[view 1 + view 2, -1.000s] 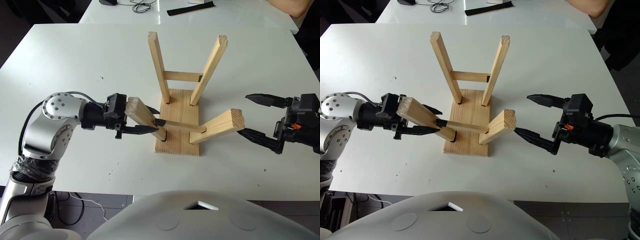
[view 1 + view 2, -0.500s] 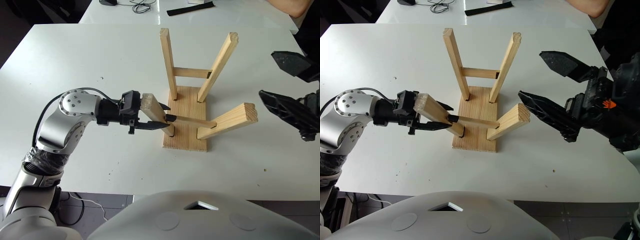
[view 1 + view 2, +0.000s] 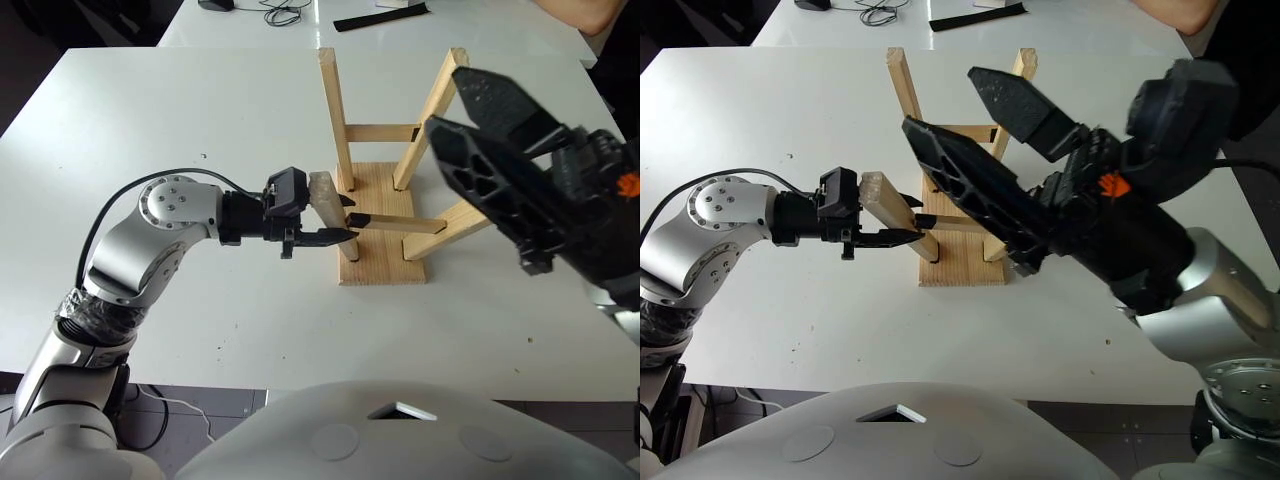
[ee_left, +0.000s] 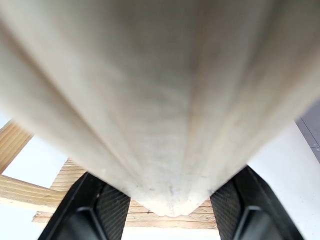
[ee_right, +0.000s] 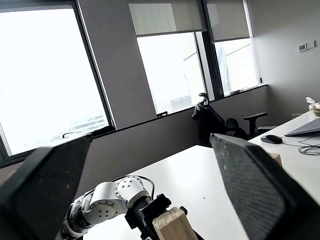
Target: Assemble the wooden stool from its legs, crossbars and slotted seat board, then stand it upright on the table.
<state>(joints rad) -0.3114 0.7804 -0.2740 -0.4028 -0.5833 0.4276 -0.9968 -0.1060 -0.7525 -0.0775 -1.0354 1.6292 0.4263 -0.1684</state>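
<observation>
Gripping the near-left leg (image 3: 325, 195) of the upturned stool, the left gripper (image 3: 342, 218) was clamped from the left side of the frame, one black finger (image 3: 345, 200) above the wood and one below. The stool's slotted seat board (image 3: 385, 272) lay flat on the white table (image 3: 200, 100), near the centre of the head views, with the legs pointing up.

The far-left leg (image 3: 335, 115) and the far crossbar (image 3: 380, 132) were plain to see. The far-right leg (image 3: 436, 92) was partly covered. The right gripper (image 3: 942, 97) hung high and close to the head camera, jaws spread wide and holding nothing. Its bulk filled the right half of the frame and hid most of the near-right leg (image 3: 455, 215). The near crossbar (image 3: 400, 222) could be followed from the held leg as far as its right-hand joint. Whether each leg sat fully in its slot was hard to tell.

In the left wrist view the held leg loomed so near that it showed no detail. Only the two finger pads (image 4: 95, 210) showed at the lower corners, with a strip of the seat board between them.

In the right wrist view the two wide-apart fingers (image 5: 255, 190) framed the left arm and the leg's end, cut off at the lower edge.
</observation>
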